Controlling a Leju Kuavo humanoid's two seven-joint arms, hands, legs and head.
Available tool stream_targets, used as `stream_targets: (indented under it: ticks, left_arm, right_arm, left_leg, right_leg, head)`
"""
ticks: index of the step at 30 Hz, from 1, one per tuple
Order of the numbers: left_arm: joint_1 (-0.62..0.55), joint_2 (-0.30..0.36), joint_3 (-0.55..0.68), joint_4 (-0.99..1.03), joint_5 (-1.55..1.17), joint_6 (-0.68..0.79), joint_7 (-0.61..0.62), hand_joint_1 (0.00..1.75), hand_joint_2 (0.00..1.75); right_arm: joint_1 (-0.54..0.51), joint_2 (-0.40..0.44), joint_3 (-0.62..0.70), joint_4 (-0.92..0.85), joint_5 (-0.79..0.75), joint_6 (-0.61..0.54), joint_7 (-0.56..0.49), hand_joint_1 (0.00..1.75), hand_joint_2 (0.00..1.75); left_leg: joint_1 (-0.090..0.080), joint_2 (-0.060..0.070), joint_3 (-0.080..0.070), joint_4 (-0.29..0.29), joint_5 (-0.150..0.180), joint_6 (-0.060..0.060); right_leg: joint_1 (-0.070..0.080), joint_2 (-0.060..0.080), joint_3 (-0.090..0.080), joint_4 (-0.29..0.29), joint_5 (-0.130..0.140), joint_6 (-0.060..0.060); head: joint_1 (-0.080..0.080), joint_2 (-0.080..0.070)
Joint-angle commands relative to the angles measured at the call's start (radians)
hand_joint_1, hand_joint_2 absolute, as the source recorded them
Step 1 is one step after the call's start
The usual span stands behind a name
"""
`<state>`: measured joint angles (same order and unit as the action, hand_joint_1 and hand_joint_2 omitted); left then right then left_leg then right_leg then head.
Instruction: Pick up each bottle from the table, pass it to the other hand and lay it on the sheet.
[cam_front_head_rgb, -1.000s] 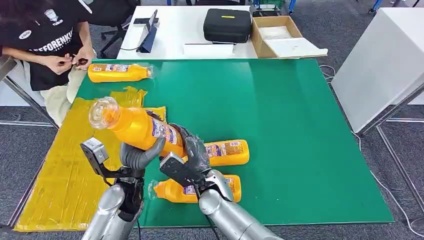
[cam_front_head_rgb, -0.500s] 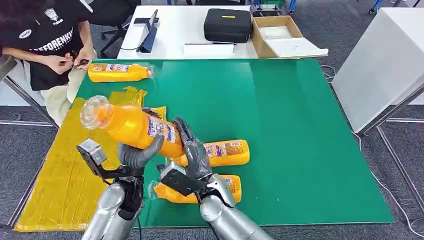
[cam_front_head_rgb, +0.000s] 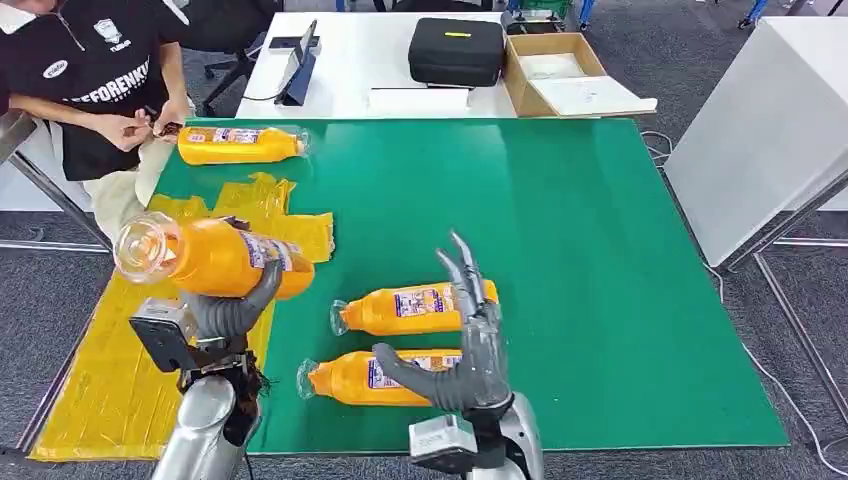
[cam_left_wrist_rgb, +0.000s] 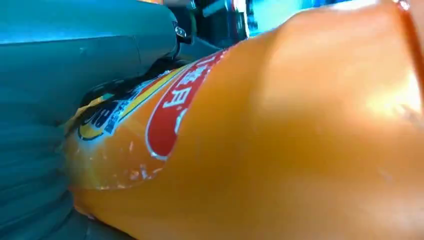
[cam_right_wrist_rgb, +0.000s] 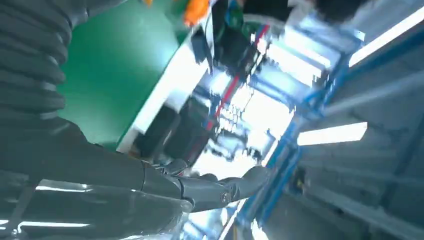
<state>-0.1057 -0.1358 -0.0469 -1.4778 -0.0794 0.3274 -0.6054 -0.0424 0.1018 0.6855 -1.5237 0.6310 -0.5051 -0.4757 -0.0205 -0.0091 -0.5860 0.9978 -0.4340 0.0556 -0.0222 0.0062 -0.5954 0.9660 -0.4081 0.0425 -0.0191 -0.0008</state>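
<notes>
My left hand (cam_front_head_rgb: 232, 310) grips an orange bottle (cam_front_head_rgb: 215, 258) around its body, lifted and lying nearly level over the yellow sheet (cam_front_head_rgb: 120, 360), cap end pointing left. The same bottle (cam_left_wrist_rgb: 280, 130) sits close against the left hand (cam_left_wrist_rgb: 45, 100) in the left wrist view. My right hand (cam_front_head_rgb: 468, 340) is raised with fingers spread and holds nothing, above two orange bottles lying on the green mat: one (cam_front_head_rgb: 400, 309) farther, one (cam_front_head_rgb: 375, 378) nearer. The right hand (cam_right_wrist_rgb: 90, 170) shows bare fingers in its wrist view. A further orange bottle (cam_front_head_rgb: 240, 145) lies at the mat's far left corner.
The green mat (cam_front_head_rgb: 600, 300) covers the table. A person (cam_front_head_rgb: 95, 80) sits at the far left corner, hands close to the far bottle. Behind stand a white table with a black case (cam_front_head_rgb: 455, 50), a cardboard box (cam_front_head_rgb: 560, 75) and a tablet (cam_front_head_rgb: 297, 72).
My right hand has let go of the bottle and swung right, fingers opening. My left hand has carried the bottle leftwards over the sheet and tipped it flatter.
</notes>
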Motion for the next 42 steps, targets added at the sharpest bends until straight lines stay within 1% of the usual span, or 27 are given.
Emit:
stream_targets:
  ticks: [1,2,4,6,8,10,12,13,14,15,16,17,18,20,21,23,24,25,28,29,31,32,33,36,37,39,42]
  left_arm:
    - [0.091,0.038,0.135,-0.019,-0.338,0.3,0.066,1.75,1.75]
    - [0.096,0.04,0.157,-0.01,-0.412,0.342,0.083,1.75,1.75]
    - [0.099,0.012,0.24,0.007,-0.593,0.371,0.105,1.75,1.75]
    - [0.066,-0.1,0.475,-0.003,-0.889,0.371,0.027,1.75,1.75]
    - [0.015,-0.173,0.668,-0.018,-1.075,0.371,-0.093,1.75,1.75]
    - [0.005,-0.161,0.695,0.017,-1.126,0.371,-0.093,1.75,1.75]
    - [-0.02,-0.175,0.767,-0.005,-1.273,0.371,-0.093,1.75,1.75]
    - [-0.027,-0.171,0.777,0.015,-1.304,0.371,-0.081,1.75,1.75]
    - [-0.022,-0.154,0.758,0.019,-1.355,0.371,-0.02,1.75,1.75]
    - [-0.007,-0.131,0.72,0.001,-1.411,0.371,0.056,1.75,1.75]
    - [0.017,-0.094,0.652,-0.004,-1.455,0.371,0.152,1.75,1.75]
    - [0.062,-0.006,0.53,0.012,-1.491,0.371,0.321,1.75,1.75]
    - [0.076,0.027,0.492,0.022,-1.491,0.371,0.374,1.75,1.75]
    - [0.104,0.173,0.309,0.094,-1.491,0.371,0.614,1.75,1.75]
    - [0.104,0.173,0.309,0.094,-1.491,0.371,0.614,1.75,1.75]
    - [0.099,0.247,0.198,0.147,-1.491,0.371,0.749,1.75,1.75]
    - [0.099,0.247,0.198,0.147,-1.491,0.371,0.749,1.75,1.75]
    - [0.099,0.247,0.198,0.147,-1.491,0.371,0.749,1.75,1.75]
    - [0.099,0.247,0.198,0.147,-1.491,0.371,0.749,1.75,1.75]
    - [0.092,0.292,0.119,0.189,-1.491,0.371,0.846,1.75,1.75]
    - [0.098,0.306,0.093,0.207,-1.491,0.371,0.877,1.75,1.75]
    - [0.062,0.291,0.048,0.293,-1.491,0.371,0.93,1.75,1.75]
    - [0.059,0.288,0.05,0.301,-1.491,0.371,0.924,1.75,1.75]
    - [0.059,0.288,0.05,0.301,-1.491,0.371,0.924,1.75,1.75]
    - [0.059,0.288,0.05,0.301,-1.491,0.371,0.924,1.75,1.75]
    - [0.05,0.225,0.125,0.33,-1.49,0.371,0.837,1.75,1.75]
    - [0.039,0.171,0.195,0.344,-1.482,0.371,0.743,1.75,1.75]
  right_arm:
    - [0.136,-0.141,-0.098,-0.18,-0.012,-0.129,-0.058,0.0,1.75]
    - [0.131,-0.145,-0.094,-0.183,-0.009,-0.144,-0.06,0.0,1.75]
    - [0.122,-0.155,-0.084,-0.186,-0.005,-0.176,-0.059,0.0,1.75]
    - [0.123,-0.161,-0.076,-0.183,0.001,-0.193,-0.055,0.0,1.75]
    - [0.118,-0.162,-0.068,-0.173,-0.01,-0.192,-0.057,0.0,1.75]
    - [0.11,-0.162,-0.067,-0.161,-0.014,-0.193,-0.06,0.0,1.75]
    - [0.095,-0.167,-0.064,-0.149,-0.032,-0.193,-0.066,0.0,1.75]
    - [0.092,-0.169,-0.064,-0.147,-0.038,-0.193,-0.07,0.0,1.75]
    - [0.092,-0.174,-0.065,-0.146,-0.048,-0.193,-0.075,0.0,1.75]
    - [0.095,-0.178,-0.066,-0.147,-0.054,-0.193,-0.081,0.0,1.75]
    - [0.1,-0.181,-0.068,-0.147,-0.062,-0.193,-0.088,0.0,1.75]
    - [0.108,-0.185,-0.073,-0.147,-0.069,-0.193,-0.099,0.0,1.75]
    - [0.11,-0.185,-0.074,-0.147,-0.071,-0.193,-0.102,0.0,1.75]
    - [0.121,-0.185,-0.076,-0.151,-0.077,-0.193,-0.111,0.0,1.75]
    - [0.121,-0.185,-0.076,-0.151,-0.077,-0.193,-0.111,0.0,1.75]
    - [0.125,-0.184,-0.073,-0.155,-0.076,-0.193,-0.109,0.0,1.75]
    - [0.125,-0.184,-0.073,-0.155,-0.076,-0.193,-0.109,0.0,1.75]
    - [0.125,-0.184,-0.073,-0.155,-0.076,-0.193,-0.109,0.0,1.75]
    - [0.125,-0.184,-0.073,-0.155,-0.076,-0.193,-0.109,0.0,1.75]
    - [0.125,-0.185,-0.069,-0.156,-0.076,-0.193,-0.108,0.0,1.75]
    - [0.13,-0.183,-0.068,-0.166,-0.071,-0.193,-0.105,0.0,1.75]
    - [0.132,-0.183,-0.064,-0.159,-0.071,-0.193,-0.107,0.0,1.75]
    - [0.133,-0.183,-0.063,-0.159,-0.071,-0.193,-0.107,0.0,1.75]
    - [0.133,-0.183,-0.063,-0.159,-0.071,-0.193,-0.107,0.0,1.75]
    - [0.133,-0.183,-0.063,-0.159,-0.071,-0.193,-0.107,0.0,1.75]
    - [0.13,-0.181,-0.06,-0.152,-0.075,-0.193,-0.1,0.0,1.75]
    - [0.124,-0.176,-0.058,-0.14,-0.081,-0.19,-0.09,0.0,1.75]
  left_leg:
    - [0.002,0.001,0.006,-0.001,-0.003,-0.005]
    - [0.001,0.001,0.003,-0.001,-0.001,-0.003]
    - [0.001,0.002,0.006,-0.001,-0.003,-0.005]
    - [0.001,0.003,0.002,-0.001,-0.001,-0.003]
    - [0.002,0.004,0.004,0.0,-0.002,-0.005]
    - [0.002,0.002,0.001,0.0,-0.001,-0.003]
    - [0.001,0.003,0.002,0.0,-0.001,-0.003]
    - [0.002,0.005,0.004,0.0,-0.003,-0.005]
    - [0.001,0.004,0.003,-0.001,-0.001,-0.004]
    - [0.002,0.007,0.005,-0.001,-0.002,-0.005]
    - [0.003,0.007,0.006,-0.001,-0.003,-0.006]
    - [0.002,0.006,0.006,-0.001,-0.002,-0.007]
    - [0.002,0.003,0.005,-0.001,-0.002,-0.006]
    - [0.002,0.003,0.006,-0.002,-0.002,-0.006]
    - [0.001,0.003,0.004,-0.002,-0.001,-0.004]
    - [0.004,0.003,0.008,-0.002,-0.003,-0.008]
    - [0.002,0.001,0.005,-0.002,-0.001,-0.005]
    - [0.003,0.0,0.006,-0.002,-0.001,-0.006]
    - [0.003,0.001,0.004,-0.001,-0.001,-0.005]
    - [0.003,0.002,0.006,-0.001,-0.002,-0.006]
    - [0.003,0.001,0.004,-0.001,-0.001,-0.004]
    - [0.004,0.002,0.006,-0.002,-0.002,-0.006]
    - [0.002,0.001,0.004,-0.002,0.0,-0.004]
    - [0.002,0.0,0.006,-0.002,-0.001,-0.006]
    - [0.002,0.0,0.003,-0.001,-0.001,-0.005]
    - [0.002,0.001,0.003,-0.001,-0.001,-0.004]
    - [0.002,0.003,0.005,-0.002,-0.002,-0.005]
  right_leg:
    - [0.002,0.0,0.007,-0.002,-0.002,-0.003]
    - [0.001,0.0,0.003,-0.001,-0.001,-0.002]
    - [0.001,0.001,0.006,-0.002,-0.002,-0.003]
    - [0.001,0.002,0.001,-0.001,0.0,-0.002]
    - [0.002,0.002,0.003,-0.002,-0.001,-0.003]
    - [0.002,0.001,0.001,-0.001,0.0,-0.002]
    - [0.001,0.002,0.002,-0.001,0.0,-0.002]
    - [0.002,0.004,0.004,-0.002,0.0,-0.003]
    - [0.001,0.003,0.002,-0.001,0.0,-0.002]
    - [0.002,0.005,0.003,-0.001,0.0,-0.003]
    - [0.002,0.004,0.005,-0.002,-0.001,-0.004]
    - [0.002,0.003,0.005,-0.002,-0.001,-0.004]
    - [0.002,0.001,0.005,-0.002,-0.001,-0.004]
    - [0.002,0.002,0.004,-0.002,-0.001,-0.004]
    - [0.001,0.002,0.003,-0.001,-0.001,-0.003]
    - [0.003,0.0,0.007,-0.002,-0.002,-0.005]
    - [0.002,-0.001,0.003,-0.001,-0.001,-0.003]
    - [0.003,-0.003,0.005,-0.001,-0.002,-0.004]
    - [0.003,0.0,0.003,-0.001,-0.002,-0.004]
    - [0.003,0.001,0.005,-0.002,-0.002,-0.004]
    - [0.003,0.001,0.003,-0.001,-0.002,-0.004]
    - [0.003,0.0,0.006,-0.002,-0.002,-0.005]
    - [0.001,0.0,0.003,-0.001,-0.002,-0.003]
    - [0.002,-0.001,0.005,-0.002,-0.002,-0.004]
    - [0.002,0.0,0.003,-0.001,-0.001,-0.004]
    - [0.001,0.001,0.002,-0.001,-0.001,-0.003]
    - [0.002,0.001,0.004,-0.002,-0.001,-0.004]
  head:
    - [0.0,0.0]
    - [0.0,0.0]
    - [0.0,0.0]
    - [0.0,0.0]
    - [0.0,0.0]
    - [0.0,0.0]
    - [0.0,0.0]
    - [0.0,0.0]
    - [0.0,0.0]
    - [0.0,0.0]
    - [0.0,0.0]
    - [0.0,0.0]
    - [0.0,0.0]
    - [0.0,0.0]
    - [0.001,0.0]
    - [0.0,0.0]
    - [0.0,0.0]
    - [0.0,0.0]
    - [0.0,0.0]
    - [0.0,0.0]
    - [0.001,0.0]
    - [0.001,0.0]
    - [0.0,0.0]
    - [0.0,0.0]
    - [0.0,0.0]
    - [0.0,0.0]
    - [0.0,0.0]
